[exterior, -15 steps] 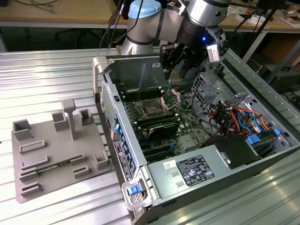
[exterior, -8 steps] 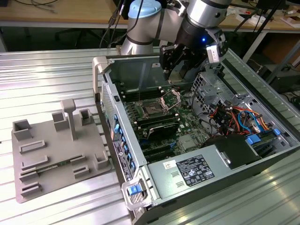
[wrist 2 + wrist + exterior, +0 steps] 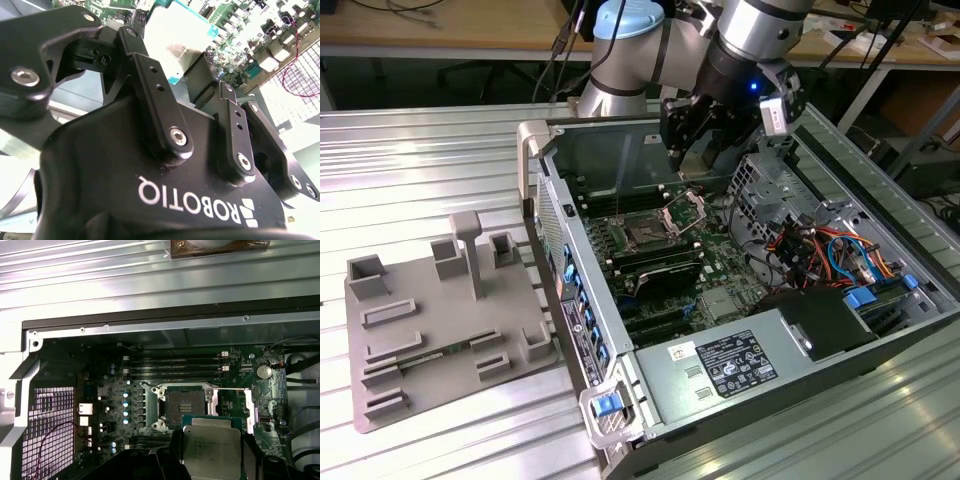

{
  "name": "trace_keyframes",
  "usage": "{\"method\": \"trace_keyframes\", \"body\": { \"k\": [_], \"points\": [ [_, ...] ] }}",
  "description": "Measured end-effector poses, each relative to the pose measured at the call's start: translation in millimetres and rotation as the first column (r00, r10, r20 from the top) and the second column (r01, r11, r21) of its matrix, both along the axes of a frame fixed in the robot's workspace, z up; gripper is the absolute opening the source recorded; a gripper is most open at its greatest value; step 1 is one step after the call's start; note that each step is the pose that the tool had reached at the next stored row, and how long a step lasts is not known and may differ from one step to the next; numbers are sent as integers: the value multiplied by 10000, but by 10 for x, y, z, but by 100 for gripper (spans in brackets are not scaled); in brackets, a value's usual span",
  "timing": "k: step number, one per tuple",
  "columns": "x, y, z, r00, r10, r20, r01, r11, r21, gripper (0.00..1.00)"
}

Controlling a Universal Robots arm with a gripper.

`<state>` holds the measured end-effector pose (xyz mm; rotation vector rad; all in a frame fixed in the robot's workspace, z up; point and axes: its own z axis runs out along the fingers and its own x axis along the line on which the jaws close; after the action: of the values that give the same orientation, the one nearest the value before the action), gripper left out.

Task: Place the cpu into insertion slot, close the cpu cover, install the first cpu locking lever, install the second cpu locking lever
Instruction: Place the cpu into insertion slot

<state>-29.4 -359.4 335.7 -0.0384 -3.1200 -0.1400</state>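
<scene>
At the exterior view's left, a grey printed fixture (image 3: 440,330) with upright posts and small pockets lies on the ribbed metal table (image 3: 410,170). Just to its right stands the open computer case (image 3: 545,215), its motherboard (image 3: 665,265) facing up. Near the middle of that board sits the insertion slot (image 3: 645,236), a dark square with a silver rim. It is uncovered and nothing lies in it. The first wrist view shows the slot's (image 3: 185,405) gold-brown centre bare, with the long black memory slots (image 3: 172,367) beside it.

Touching the slot's edge toward the exterior view's right, the cpu cover (image 3: 686,208) is tilted up and open.

In the upper middle of the exterior view, the gripper (image 3: 688,150) hangs over the far part of the board, above the raised cover and apart from it. Its jaws are clenched on the cpu: in the first wrist view the gripper (image 3: 209,461) pinches the cpu (image 3: 210,450) from two sides, silvery top showing, clear of the slot. In the second wrist view the gripper (image 3: 182,70) holds the cpu (image 3: 172,40) between its black fingers (image 3: 150,75).

Toward the lower right of the exterior view, the grey power supply (image 3: 740,360) fills the case's near end, and orange and blue cables (image 3: 830,250) run beside it.
</scene>
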Motion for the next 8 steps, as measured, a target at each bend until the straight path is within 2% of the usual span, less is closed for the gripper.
{"method": "trace_keyframes", "body": {
  "k": [8],
  "points": [
    [0,0,-18,10000,0,0,0,10000,-1,55]
  ]
}}
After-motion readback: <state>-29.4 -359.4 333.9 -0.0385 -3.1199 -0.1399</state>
